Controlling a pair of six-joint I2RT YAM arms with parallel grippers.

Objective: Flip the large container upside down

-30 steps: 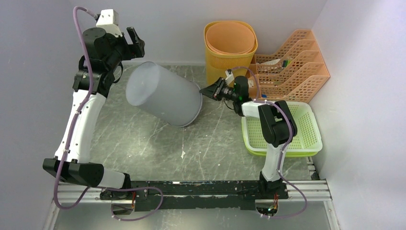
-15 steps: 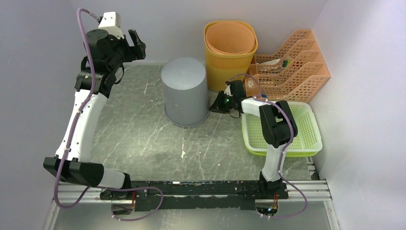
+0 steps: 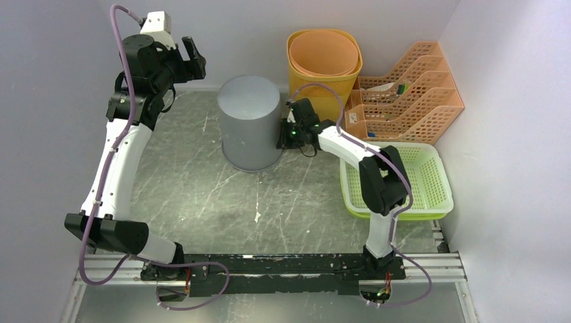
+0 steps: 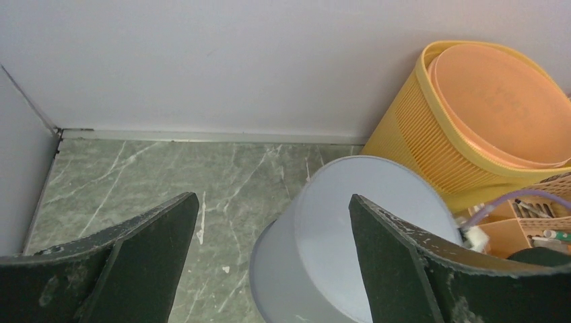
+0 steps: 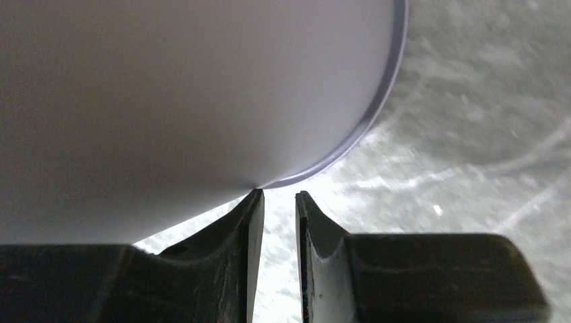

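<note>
1. And there it was: the large container (image 3: 250, 121), grey and plain, stood mouth-down in the upper middle of the overhead view. Its closed base faced up and its rim sat on the marbled worktop (image 3: 202, 202). Judged from that pose, the flip itself looked done.
2. The right gripper (image 3: 288, 132) sat low against the container's right flank. In its own wrist view, the right gripper (image 5: 277, 198) showed jaws only a narrow slit apart, pinching nothing. Their tips were right at the rim of the large container (image 5: 188, 101) where it met the worktop. That rim-level pose read to me as a hand placed to steady or nudge the edge, not to lift.
3. The left gripper (image 3: 192, 59) hung high in the upper left of the overhead view, well apart from the container, jaws spread wide and empty. Its wrist camera looked down between those jaws onto the large container (image 4: 357, 235) at the lower centre of the frame. Held up there, I would say, it kept out of the container's way while keeping a line of sight.
4. Tight quarters on the far side: the yellow basket (image 3: 313, 91), with an orange tub (image 3: 323, 52) nested inside, stood just beside the container towards the upper right. Any shove that way risked a bump.
5. Further out, an orange rack (image 3: 411, 87) filled the upper right corner, and a green basket (image 3: 421, 176) lay at the right middle, partly under the right arm.
</note>
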